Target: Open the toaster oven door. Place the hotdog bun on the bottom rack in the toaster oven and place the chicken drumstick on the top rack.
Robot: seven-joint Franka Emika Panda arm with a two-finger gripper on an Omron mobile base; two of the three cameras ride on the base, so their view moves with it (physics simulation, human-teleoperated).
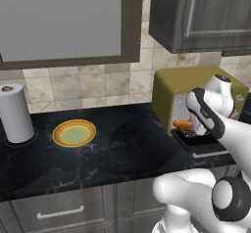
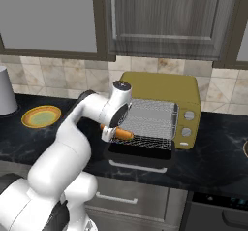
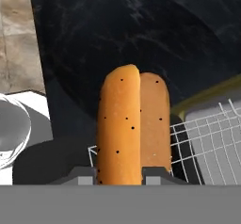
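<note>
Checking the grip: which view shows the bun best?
The hand view: the bun stands large between the claw tips, seam and specks clear. The right base view shows its orange end by the rack; in the left base view the arm hides most of it.

The worktop [image 1: 122,144] is glossy black marble-like stone with pale veins; the toaster oven [image 2: 162,87] has a smooth matt mustard shell and a grey wire-mesh rack [image 2: 147,118]; the hotdog bun [image 3: 132,124] looks smooth, orange-tan, speckled with dark dots; the cabinets [image 2: 160,16] show grey wood grain; the plate [image 1: 74,132] looks glazed.
</note>
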